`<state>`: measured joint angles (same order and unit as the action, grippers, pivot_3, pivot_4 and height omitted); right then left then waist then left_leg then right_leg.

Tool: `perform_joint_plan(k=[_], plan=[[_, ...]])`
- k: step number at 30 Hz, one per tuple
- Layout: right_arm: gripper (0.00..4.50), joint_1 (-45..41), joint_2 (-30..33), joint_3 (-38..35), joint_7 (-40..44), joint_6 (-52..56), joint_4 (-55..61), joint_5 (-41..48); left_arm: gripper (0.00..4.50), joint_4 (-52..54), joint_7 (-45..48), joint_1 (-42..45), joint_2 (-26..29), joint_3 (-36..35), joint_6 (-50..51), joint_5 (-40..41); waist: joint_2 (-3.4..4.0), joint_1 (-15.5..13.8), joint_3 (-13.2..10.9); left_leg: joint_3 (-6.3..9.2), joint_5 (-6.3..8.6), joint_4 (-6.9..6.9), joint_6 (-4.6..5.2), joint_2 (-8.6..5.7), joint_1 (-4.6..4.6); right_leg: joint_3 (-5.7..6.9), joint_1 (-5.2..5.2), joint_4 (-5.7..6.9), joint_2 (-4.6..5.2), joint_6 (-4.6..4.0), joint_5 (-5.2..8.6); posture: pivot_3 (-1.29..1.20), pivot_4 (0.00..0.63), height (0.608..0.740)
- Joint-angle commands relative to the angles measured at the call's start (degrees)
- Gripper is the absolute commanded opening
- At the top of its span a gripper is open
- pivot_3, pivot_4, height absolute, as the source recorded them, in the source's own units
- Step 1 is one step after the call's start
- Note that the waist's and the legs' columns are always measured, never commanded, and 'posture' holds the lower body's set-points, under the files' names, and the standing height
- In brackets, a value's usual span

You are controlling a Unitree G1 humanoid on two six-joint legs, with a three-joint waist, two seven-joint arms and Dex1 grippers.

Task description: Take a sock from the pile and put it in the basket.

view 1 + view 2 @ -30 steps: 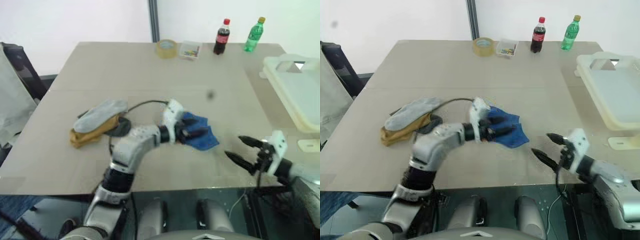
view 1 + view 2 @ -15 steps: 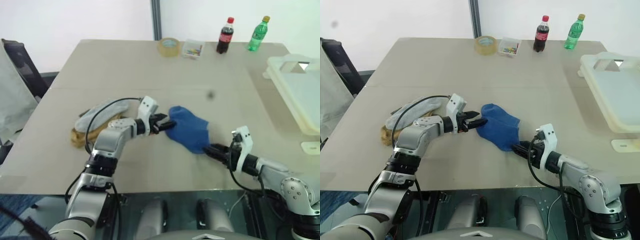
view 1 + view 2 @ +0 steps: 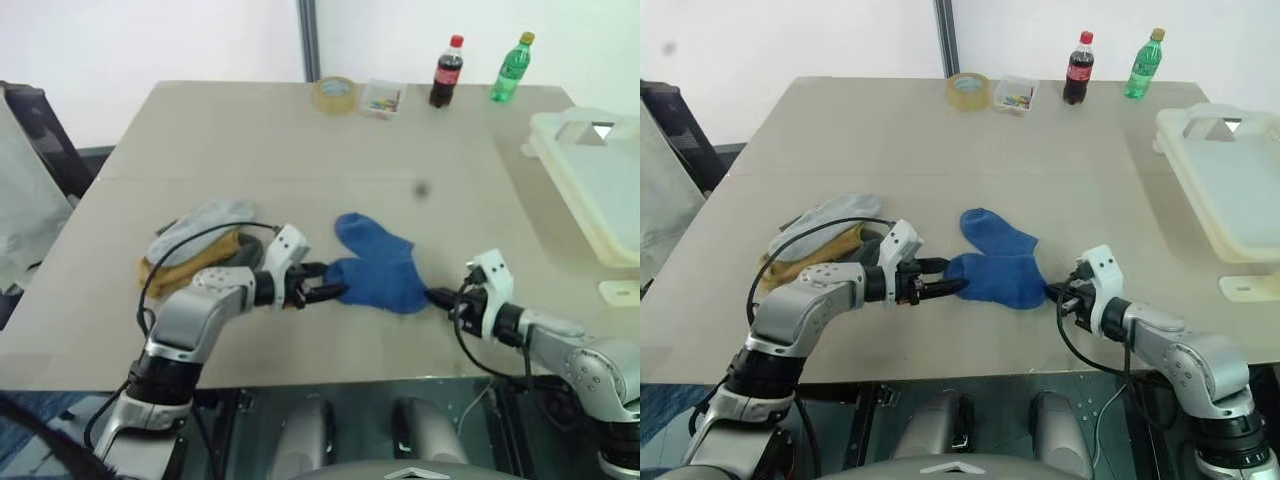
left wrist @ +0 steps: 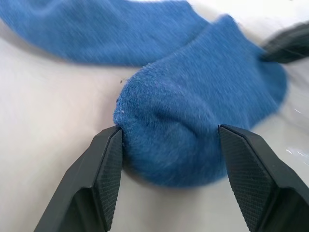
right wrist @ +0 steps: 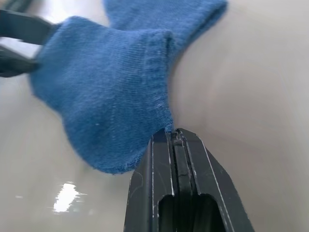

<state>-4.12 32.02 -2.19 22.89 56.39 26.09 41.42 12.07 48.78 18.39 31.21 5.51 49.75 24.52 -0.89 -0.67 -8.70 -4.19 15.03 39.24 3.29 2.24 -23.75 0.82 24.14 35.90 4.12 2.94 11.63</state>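
Two grippers flank the sock at the near edge of the table. The left gripper has its jaws spread wide, one finger on each side of the sock's rounded end, touching the fabric but not squeezing it. The right gripper is clamped tight, its tips meeting at the sock's opposite hem (whether any cloth is caught between them, I cannot tell). The royal-blue sock lies flat on the table, bent at the heel, clear of the pile of grey and mustard socks to the left. The basket sits well apart at the far right. The risk: if the right fingers pinched air or a few threads, lifting would leave the sock behind, and the left gripper offers no backup while open.
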Motion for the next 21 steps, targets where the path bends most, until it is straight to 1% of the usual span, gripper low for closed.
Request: perform_joint_plan(k=[1,4,6,10,14,15,18,21], plan=[[0.04,1.6,3.6,-0.8,4.4,2.6,3.6,2.9,3.22,3.9,-0.7,-2.2,0.5,0.6,3.1,2.0,0.0,-0.2,0.0,0.0,0.0,0.0,0.0,0.0,0.0,0.0,0.0,0.0,0.0,0.0,0.0,0.0,0.15,0.74],[0.04,4.1,6.1,0.0,6.7,5.1,6.6,5.2,3.22,5.5,-0.5,-3.8,0.8,1.2,4.8,3.2,0.0,-0.1,0.0,0.01,0.0,0.0,0.0,0.0,0.0,0.01,-0.01,-0.01,0.01,0.0,0.0,0.0,0.15,0.74],[0.04,4.8,6.8,0.0,6.3,5.7,7.2,4.8,3.22,6.8,0.1,-4.9,1.5,1.7,6.6,4.7,0.0,0.0,0.0,0.02,0.0,-0.01,0.0,0.01,0.01,0.0,-0.01,-0.01,0.01,0.0,0.0,0.0,0.15,0.74],[0.04,4.2,6.2,-0.7,4.8,5.6,6.2,3.6,3.22,7.4,-0.1,-5.8,2.5,2.1,6.7,5.2,0.01,0.0,0.0,0.0,0.0,-0.01,0.0,0.02,0.05,-0.02,-0.01,-0.01,0.01,0.01,0.01,0.0,0.15,0.74],[0.04,1.5,4.8,-0.3,2.7,3.5,2.4,-0.1,3.22,6.9,0.4,-5.6,3.3,3.2,8.3,6.2,0.0,0.0,0.1,0.0,0.0,0.0,0.0,0.01,0.06,-0.01,-0.02,-0.01,0.01,0.01,0.01,0.0,0.15,0.74],[0.04,0.9,4.5,-0.1,2.4,3.1,1.9,-0.8,3.22,6.6,0.1,-5.4,3.0,3.3,8.7,6.4,0.01,0.0,0.1,-0.01,0.0,0.0,0.0,0.01,0.06,-0.01,-0.02,-0.01,0.01,0.01,0.01,0.0,0.15,0.74],[0.04,-0.6,3.8,0.9,2.1,1.4,0.3,-3.3,3.22,4.8,-1.1,-4.3,2.0,5.1,5.6,4.2,0.02,-0.1,0.1,-0.01,0.0,-0.01,0.0,-0.01,0.05,-0.01,-0.02,-0.02,0.01,0.01,0.01,0.0,0.15,0.74],[0.04,-2.3,2.5,1.6,1.2,-0.3,-2.0,-6.0,3.22,-0.1,-5.3,-1.0,-1.6,5.2,4.4,1.8,0.02,-0.4,0.1,0.07,0.0,0.01,0.01,-0.05,0.07,-0.01,-0.1,-0.03,0.01,0.01,0.01,0.0,0.15,0.74]])
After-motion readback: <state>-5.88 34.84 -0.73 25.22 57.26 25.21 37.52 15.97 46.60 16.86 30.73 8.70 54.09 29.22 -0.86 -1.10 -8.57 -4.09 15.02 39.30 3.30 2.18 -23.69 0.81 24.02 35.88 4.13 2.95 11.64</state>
